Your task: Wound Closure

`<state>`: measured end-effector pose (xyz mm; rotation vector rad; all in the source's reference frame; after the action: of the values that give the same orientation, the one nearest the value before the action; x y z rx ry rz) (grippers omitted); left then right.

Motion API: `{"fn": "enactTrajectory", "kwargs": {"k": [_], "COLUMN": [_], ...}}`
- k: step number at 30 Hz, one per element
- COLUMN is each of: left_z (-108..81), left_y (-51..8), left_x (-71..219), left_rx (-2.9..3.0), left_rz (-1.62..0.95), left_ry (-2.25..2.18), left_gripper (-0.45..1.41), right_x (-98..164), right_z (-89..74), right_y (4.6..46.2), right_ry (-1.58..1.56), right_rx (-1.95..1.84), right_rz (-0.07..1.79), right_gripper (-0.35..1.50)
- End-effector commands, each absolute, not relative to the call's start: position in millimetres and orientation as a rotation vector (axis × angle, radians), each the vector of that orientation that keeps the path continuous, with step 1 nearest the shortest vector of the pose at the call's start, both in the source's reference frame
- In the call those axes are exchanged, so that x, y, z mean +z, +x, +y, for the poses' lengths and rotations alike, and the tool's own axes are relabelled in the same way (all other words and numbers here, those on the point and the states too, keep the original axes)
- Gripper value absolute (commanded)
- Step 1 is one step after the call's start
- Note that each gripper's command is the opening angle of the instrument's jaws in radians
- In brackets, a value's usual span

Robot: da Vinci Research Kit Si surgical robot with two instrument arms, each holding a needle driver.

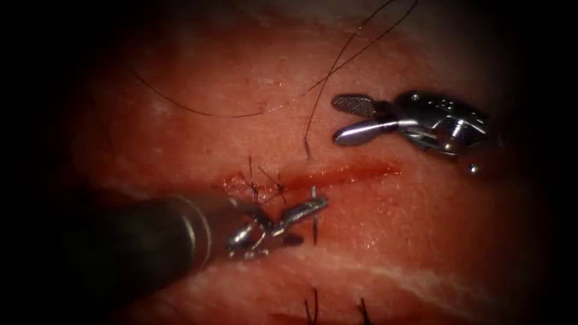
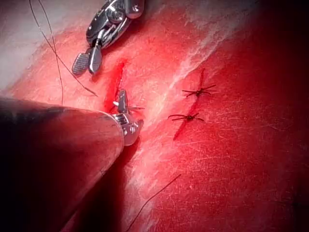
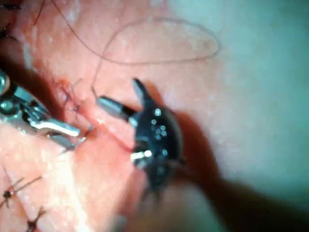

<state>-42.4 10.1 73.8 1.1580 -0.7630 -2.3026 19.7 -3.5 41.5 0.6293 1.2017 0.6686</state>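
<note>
**Left tool open at needle at the cut; right tool open above**

Fingers of the left tool (image 1: 304, 210) stand open at the needle (image 1: 313, 212) near the middle of its visible curve. Fingers of the right tool (image 1: 352, 120) stand apart, holding nothing, hovering above the cut (image 1: 343, 174) on its right part.

The needle sits just below the cut's edge, right of the knotted stitch (image 1: 265, 186). Its long axis runs nearly upright in the endoscope view, across the cut line; one end shows above the fingers, the other below. Whether either end is in the tissue (image 1: 421, 229) cannot be told.

The thread (image 1: 328, 78) lies loose over the tissue above the cut, one strand ending just short of it.

Judgement: good practice here calls for a firm hold square to the curve and rotation along the needle's arc, not dragging sideways.
</note>
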Motion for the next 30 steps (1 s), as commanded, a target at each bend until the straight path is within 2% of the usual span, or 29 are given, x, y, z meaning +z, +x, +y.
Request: {"fn": "enactTrajectory", "kwargs": {"k": [1, 17, 19, 20, 21, 22, 30], "left_z": [9.6, 11.0, 11.1, 11.2, 11.2, 11.2, 10.4], "left_y": [-43.1, -43.8, -43.7, -43.7, -43.7, -43.7, -43.6], "left_x": [74.3, 75.4, 75.5, 75.5, 75.5, 75.5, 73.7], "left_rx": [-2.299, -2.279, -2.279, -2.278, -2.277, -2.277, -2.289], "left_rz": [-0.768, -0.839, -0.846, -0.850, -0.853, -0.853, -0.822], "left_ry": [1.174, 1.225, 1.227, 1.229, 1.231, 1.231, 1.281], "left_gripper": [0.61, 0.46, 0.34, 0.16, -0.31, -0.45, -0.45], "right_x": [42.3, 43.1, 43.2, 43.2, 43.2, 43.2, 43.3], "right_z": [-4.8, -5.8, -6.0, -6.0, -6.0, -6.0, -6.0], "right_y": [19.9, 20.4, 20.4, 20.4, 20.4, 20.4, 20.3], "right_ry": [0.633, 0.618, 0.614, 0.614, 0.614, 0.614, 0.614], "right_rx": [0.665, 0.662, 0.662, 0.662, 0.662, 0.662, 0.662], "right_rz": [1.200, 1.204, 1.200, 1.200, 1.200, 1.200, 1.200], "right_gripper": [1.01, 1.01, 1.01, 1.01, 1.01, 1.01, 1.01]}}
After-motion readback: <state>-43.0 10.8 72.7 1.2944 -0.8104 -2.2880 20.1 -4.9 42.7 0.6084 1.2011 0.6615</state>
